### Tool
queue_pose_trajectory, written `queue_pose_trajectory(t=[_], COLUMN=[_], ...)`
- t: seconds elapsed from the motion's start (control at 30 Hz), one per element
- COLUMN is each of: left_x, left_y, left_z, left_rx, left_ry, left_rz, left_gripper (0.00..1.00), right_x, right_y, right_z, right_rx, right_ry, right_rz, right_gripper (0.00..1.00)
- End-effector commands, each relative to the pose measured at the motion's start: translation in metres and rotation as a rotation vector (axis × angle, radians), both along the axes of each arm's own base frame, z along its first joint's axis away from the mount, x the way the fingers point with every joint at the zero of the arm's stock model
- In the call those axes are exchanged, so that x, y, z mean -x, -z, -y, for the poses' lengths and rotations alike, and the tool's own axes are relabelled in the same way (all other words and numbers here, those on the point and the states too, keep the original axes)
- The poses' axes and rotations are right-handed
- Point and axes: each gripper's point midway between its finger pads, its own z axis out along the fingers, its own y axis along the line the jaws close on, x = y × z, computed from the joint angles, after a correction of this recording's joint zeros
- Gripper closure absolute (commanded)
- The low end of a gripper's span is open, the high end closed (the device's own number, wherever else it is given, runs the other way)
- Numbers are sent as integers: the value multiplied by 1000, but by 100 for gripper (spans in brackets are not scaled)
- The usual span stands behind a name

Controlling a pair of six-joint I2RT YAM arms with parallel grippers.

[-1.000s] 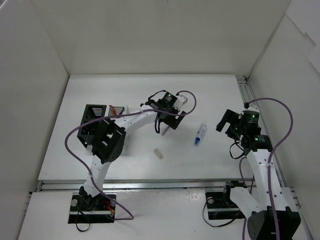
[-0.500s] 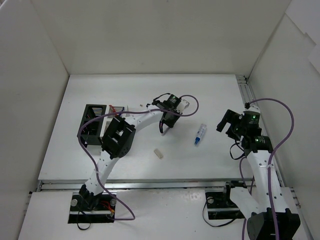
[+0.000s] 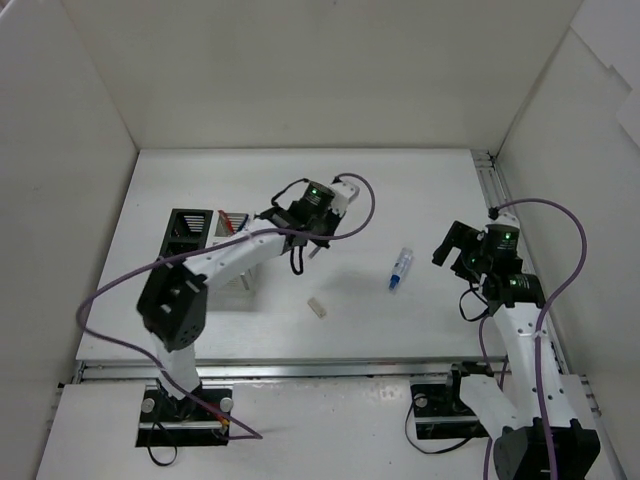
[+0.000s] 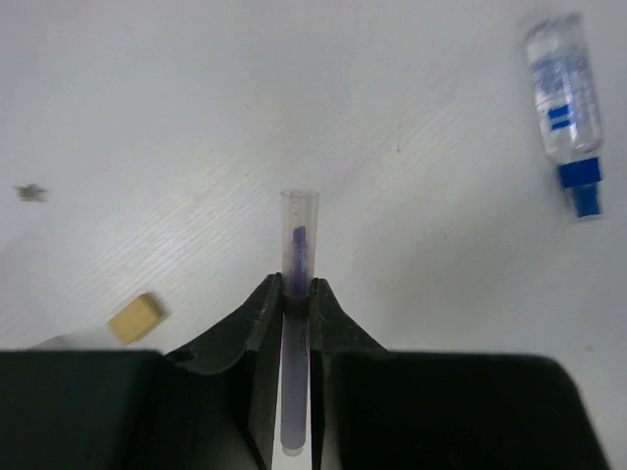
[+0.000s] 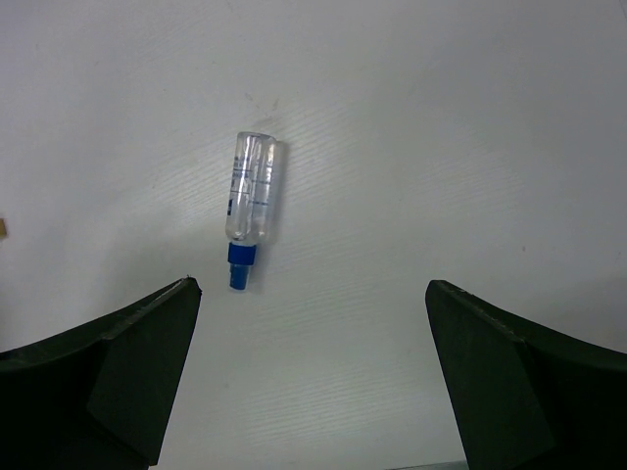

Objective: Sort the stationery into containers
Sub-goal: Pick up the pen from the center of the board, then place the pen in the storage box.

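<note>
The left pincer (image 4: 297, 289) was clenched on a thin clear pen (image 4: 299, 220) with a purple core. The pen ran lengthwise between the two fingers (image 4: 257, 311) and its open tip stuck out beyond them over the white tabletop (image 4: 294, 88). A second before, that pincer had stood wide apart; half a second before, it had nearly closed.

From above, the left pincer (image 3: 300, 262) had moved left since the earlier frames, toward the black organiser (image 3: 188, 232). The left arm's elbow had also swung out and down toward the near left edge of the tabletop. Red pens (image 3: 232, 217) stood in a compartment at the organiser's far right corner. The overhead view showed only an end of the clear pen, and neither view showed whether it touched the tabletop.

The beige eraser (image 3: 317, 307) lay alone on the tabletop, near side of the left pincer, in the same spot as before. In the left wrist view another, yellow block showed to the lower left, apart from the fingers.

The clear bottle with a blue cap (image 3: 400, 268) lay on its side between the two arms, cap toward the near edge, unmoved.

The right pincer (image 5: 312, 286) was released, its fingers spread to their widest. It hung over the tabletop with the bottle lying in view between the two fingers and touching neither. The right arm had not shifted from its place at the right side.
</note>
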Motion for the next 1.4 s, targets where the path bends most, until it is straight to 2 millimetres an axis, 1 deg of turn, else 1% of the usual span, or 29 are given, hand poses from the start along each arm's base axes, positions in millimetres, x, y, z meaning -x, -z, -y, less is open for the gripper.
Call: queue_pose_trajectory(t=[0.0, 0.03, 0.1, 0.13, 0.17, 0.2, 0.23, 0.27, 0.3, 0.33, 0.37, 0.4, 0.43, 0.47, 0.53, 0.57, 0.63, 0.67, 0.7, 0.77, 0.8, 0.87, 1.13, 1.17, 1.2, 1.23, 1.27, 1.33, 1.37], left_x=[-23, -16, -18, -11, -11, -16, -7, -6, -6, 2, 5, 7, 13, 16, 23, 25, 29, 29, 31, 29, 29, 26, 21, 23, 25, 28, 31, 37, 41], left_y=[-143, -150, -164, -161, -167, -169, -164, -166, -165, -159, -159, -158, -151, -150, -141, -140, -126, -126, -115, -110, -101, -94, -85, -86, -85, -83, -86, -86, -91], left_z=[-26, -50, -78, -105, -116, -142, -160, -171, -190, -203, -210, -226, -237, -241, -257, -259, -262, -265, -266, -273, -274, -270, -266, -266, -266, -265, -265, -266, -266], left_rx=[261, 262, 320, 311, 359, 372, 384, 422, 425, 426, 432, 433, 429, 439, 444, 456, 450, 462, 455, 460, 449, 455, 441, 447, 448, 449, 464, 464, 477], left_ry=[-160, -223, -332, -404, -460, -548, -589, -635, -694, -721, -751, -817, -850, -866, -921, -928, -939, -962, -970, -1004, -1013, -999, -1002, -1001, -1002, -999, -998, -991, -984], left_rz=[358, 394, 443, 458, 474, 502, 505, 508, 525, 535, 551, 572, 577, 584, 588, 592, 584, 594, 583, 601, 592, 591, 556, 551, 543, 525, 525, 514, 517], left_gripper=[100, 100, 100, 100, 100, 100, 100, 100, 100, 100, 100, 100, 100, 100, 100, 100, 100, 100, 100, 100, 100, 100, 100, 91, 86, 78, 67, 60, 48], right_x=[-6, -4, -3, -2, -1, -1, -1, -1, -1, -1, -1, -2, -2, -2, -3, -3, -4, -4, -5, -4, -5, -5, -5, -4, -4, -4, -4, -5, -4], right_y=[-14, -18, -18, -21, -22, -24, -24, -25, -24, -24, -24, -23, -22, -21, -20, -18, -17, -17, -18, -17, -18, -17, -16, -16, -16, -15, -17, -17, -16], right_z=[0, 0, 1, 2, 3, 2, 3, 3, 3, 3, 3, 3, 3, 3, 3, 3, 3, 3, 3, 1, 1, 0, -1, 0, 0, -1, -1, -2, -2], right_rx=[1, 1, 7, 6, 10, 8, 8, 11, 8, 8, 8, 8, 9, 10, 10, 8, 8, 5, 5, 1, -1, -3, -5, -3, -5, -6, -6, -9, -8], right_ry=[-9, -5, 2, 11, 15, 13, 15, 13, 15, 15, 15, 15, 17, 19, 19, 16, 16, 16, 16, 8, 6, 2, 0, 2, 1, -2, -2, -4, -10], right_rz=[73, 87, 96, 109, 115, 125, 129, 131, 131, 128, 129, 126, 123, 120, 112, 106, 103, 103, 103, 102, 104, 104, 102, 101, 101, 99, 104, 104, 103], right_gripper=[2, 2, 2, 2, 2, 2, 2, 2, 2, 2, 2, 2, 2, 2, 2, 2, 2, 2, 2, 2, 2, 2, 2, 2, 2, 2, 2, 2, 2])
